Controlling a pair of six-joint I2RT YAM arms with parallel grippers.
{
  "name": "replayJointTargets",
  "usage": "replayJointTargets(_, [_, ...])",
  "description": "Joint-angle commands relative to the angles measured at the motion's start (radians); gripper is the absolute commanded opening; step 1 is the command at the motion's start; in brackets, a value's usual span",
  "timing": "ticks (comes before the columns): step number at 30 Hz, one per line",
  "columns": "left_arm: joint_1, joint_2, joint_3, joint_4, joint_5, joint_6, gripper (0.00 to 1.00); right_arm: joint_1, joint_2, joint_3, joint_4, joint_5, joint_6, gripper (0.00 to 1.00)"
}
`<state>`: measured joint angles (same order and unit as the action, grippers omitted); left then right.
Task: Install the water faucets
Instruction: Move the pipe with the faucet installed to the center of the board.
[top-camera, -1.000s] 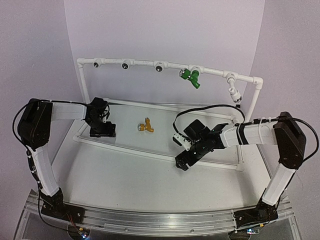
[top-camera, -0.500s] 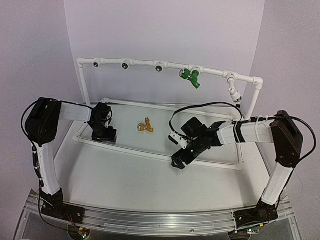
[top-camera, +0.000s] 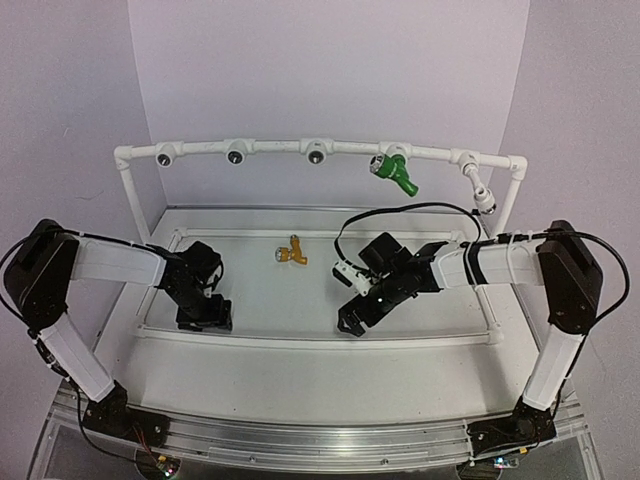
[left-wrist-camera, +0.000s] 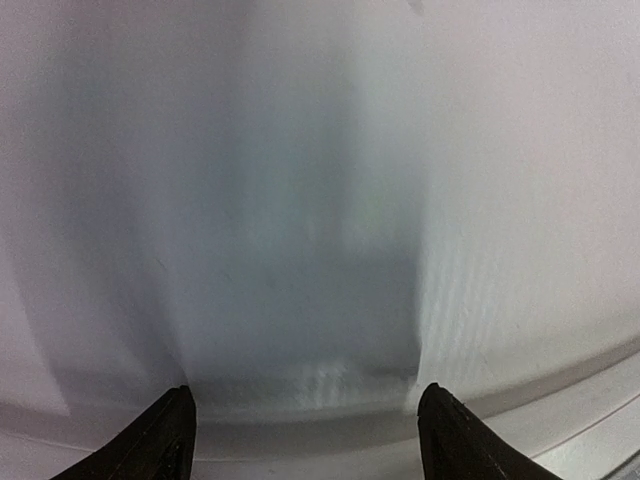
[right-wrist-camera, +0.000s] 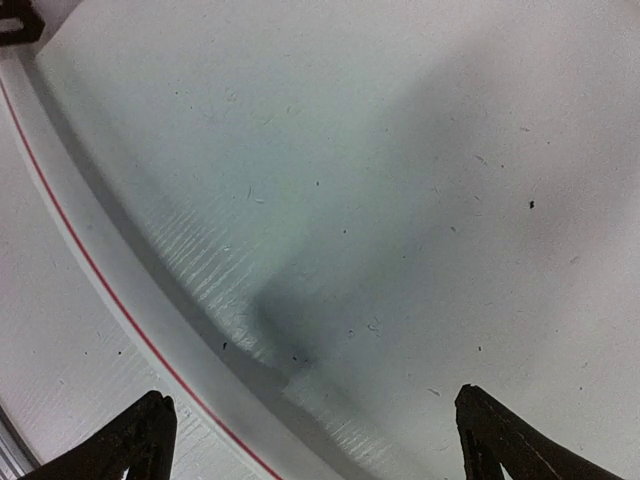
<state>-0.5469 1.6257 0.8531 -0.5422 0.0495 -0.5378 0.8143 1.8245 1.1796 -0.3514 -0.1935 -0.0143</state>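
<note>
The left fingers (left-wrist-camera: 165, 445) stand parted with nothing between them, held low over the white worktop (top-camera: 300, 385), just inside the near left corner of the base of the white plastic pipe frame (top-camera: 270, 148). Along the frame's top bar, three dark round sockets (top-camera: 236, 156) face forward. The small yellow-orange plastic faucet with the brass-coloured end (top-camera: 291, 252) lies on the worktop inside the base, farther back, between the two arms and well apart from both. The right fingers (right-wrist-camera: 140, 440) are spread wide and empty, close above the worktop near the front base rail. The small green plastic faucet (top-camera: 394, 172) sits on the top bar right of the third socket, its body angled down and to the right. Near the bar's right end a white pipe fitting (top-camera: 480, 190) hangs downward.
</note>
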Motion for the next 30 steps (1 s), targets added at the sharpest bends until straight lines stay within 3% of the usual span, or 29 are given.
replayJointTargets(1, [-0.117,-0.056,-0.065,-0.159,0.156,-0.238,0.78,0.005,0.001,0.016,0.018,0.003,0.022,0.98])
replayJointTargets(5, [-0.126,-0.207,0.018,-0.103,0.097,-0.235,0.80,0.006,-0.047,-0.025,0.037,0.043,0.075,0.98])
replayJointTargets(10, [-0.126,-0.269,0.060,0.271,0.005,-0.124,0.88,0.005,-0.116,-0.092,0.092,0.041,0.146,0.98])
replayJointTargets(13, [-0.121,-0.168,0.069,0.517,-0.006,-0.039,0.89,0.005,-0.143,-0.117,0.103,0.021,0.179,0.98])
replayJointTargets(17, [-0.102,0.013,0.197,0.572,-0.085,-0.015,0.86,0.007,-0.195,-0.147,0.104,0.024,0.205,0.98])
replayJointTargets(20, [-0.069,0.125,0.238,0.691,0.034,-0.018,0.87,0.007,-0.235,-0.169,0.104,0.026,0.215,0.98])
replayJointTargets(28, [-0.021,0.357,0.396,0.696,0.010,-0.081,0.88,0.011,-0.317,-0.218,0.098,0.048,0.252,0.98])
replayJointTargets(30, [-0.016,0.412,0.437,0.696,0.061,-0.054,0.86,0.012,-0.320,-0.224,0.098,0.050,0.255,0.98])
